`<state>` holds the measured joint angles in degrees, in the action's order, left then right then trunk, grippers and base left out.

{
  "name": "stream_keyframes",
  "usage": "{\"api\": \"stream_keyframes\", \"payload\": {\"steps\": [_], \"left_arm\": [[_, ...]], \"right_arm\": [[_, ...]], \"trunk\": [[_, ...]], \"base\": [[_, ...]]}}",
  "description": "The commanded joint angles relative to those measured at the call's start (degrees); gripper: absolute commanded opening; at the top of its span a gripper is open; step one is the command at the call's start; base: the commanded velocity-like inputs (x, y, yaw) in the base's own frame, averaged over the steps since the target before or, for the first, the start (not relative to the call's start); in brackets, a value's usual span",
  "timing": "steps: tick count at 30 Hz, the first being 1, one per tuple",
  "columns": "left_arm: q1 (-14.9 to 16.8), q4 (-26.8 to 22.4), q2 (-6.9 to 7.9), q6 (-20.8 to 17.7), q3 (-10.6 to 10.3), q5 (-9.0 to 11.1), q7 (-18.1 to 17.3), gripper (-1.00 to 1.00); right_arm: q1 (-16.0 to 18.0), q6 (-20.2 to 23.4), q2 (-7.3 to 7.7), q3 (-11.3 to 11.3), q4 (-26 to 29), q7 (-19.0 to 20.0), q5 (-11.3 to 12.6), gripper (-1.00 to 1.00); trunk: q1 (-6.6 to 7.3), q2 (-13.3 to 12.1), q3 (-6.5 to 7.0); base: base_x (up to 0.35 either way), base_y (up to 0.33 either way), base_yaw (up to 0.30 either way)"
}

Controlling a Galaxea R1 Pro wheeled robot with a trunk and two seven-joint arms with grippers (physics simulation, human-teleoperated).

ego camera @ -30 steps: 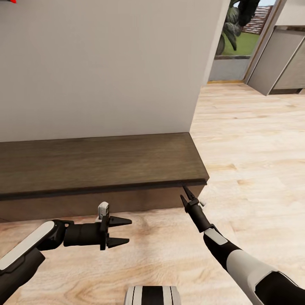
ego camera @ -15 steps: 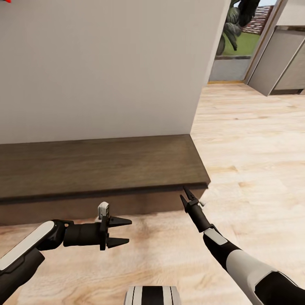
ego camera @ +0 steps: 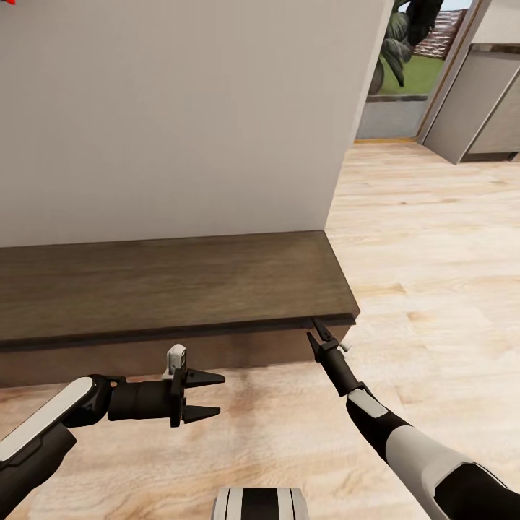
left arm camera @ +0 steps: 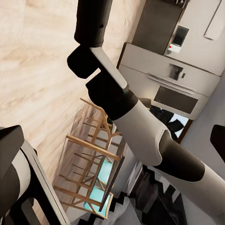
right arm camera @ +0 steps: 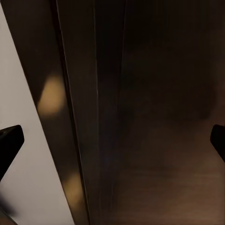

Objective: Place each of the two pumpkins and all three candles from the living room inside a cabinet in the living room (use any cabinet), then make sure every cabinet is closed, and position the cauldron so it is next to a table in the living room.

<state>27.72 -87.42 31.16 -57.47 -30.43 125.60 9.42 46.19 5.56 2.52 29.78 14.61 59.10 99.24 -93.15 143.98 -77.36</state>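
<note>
The low cabinet [ego camera: 173, 289] stands right in front of me against the wall [ego camera: 180, 108], and my right gripper [ego camera: 318, 334] is hard up at its front edge near the corner. My left gripper [ego camera: 206, 396] hangs over bare wooden floor [ego camera: 426, 238], apart from the cabinet front. To my right the floor runs open towards the grey units [ego camera: 477, 101].

Looks like a regular home, open-plan living area. Light wood plank floor [ego camera: 433, 238], a long low dark-brown cabinet [ego camera: 166, 278] against a plain pale wall [ego camera: 173, 108], and off at 1 o'clock there's a window [ego camera: 408, 50] with greenery plus grey kitchen units [ego camera: 477, 108].
</note>
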Motion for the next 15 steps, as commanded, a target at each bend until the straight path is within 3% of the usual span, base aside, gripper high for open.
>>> {"api": "stream_keyframes", "payload": {"steps": [1, 6, 7, 15], "left_arm": [[0.0, 0.0, 0.04, 0.0, -0.1, 0.6, 0.5, 1.0], [0.0, 0.0, 0.04, 0.0, -0.1, 0.6, 0.5, 1.0], [0.0, 0.0, 0.04, 0.0, -0.1, 0.6, 0.5, 1.0], [0.0, 0.0, 0.04, 0.0, -0.1, 0.6, 0.5, 1.0]], "right_arm": [[0.0, 0.6, 0.03, 0.3, 0.0, 0.1, 0.6, 1.0], [0.0, 0.5, 0.03, 0.3, 0.0, -0.1, 0.6, 1.0], [0.0, 0.5, 0.03, 0.3, 0.0, -0.1, 0.6, -1.0], [0.0, 0.6, 0.02, 0.3, 0.0, -0.4, 0.6, -1.0]], "trunk": [[0.01, 0.0, -0.04], [0.01, 0.0, -0.04], [0.01, 0.0, -0.04], [0.01, 0.0, -0.04]], "base": [[0.0, 0.0, 0.0], [0.0, 0.0, 0.0], [0.0, 0.0, 0.0], [0.0, 0.0, 0.0]]}}
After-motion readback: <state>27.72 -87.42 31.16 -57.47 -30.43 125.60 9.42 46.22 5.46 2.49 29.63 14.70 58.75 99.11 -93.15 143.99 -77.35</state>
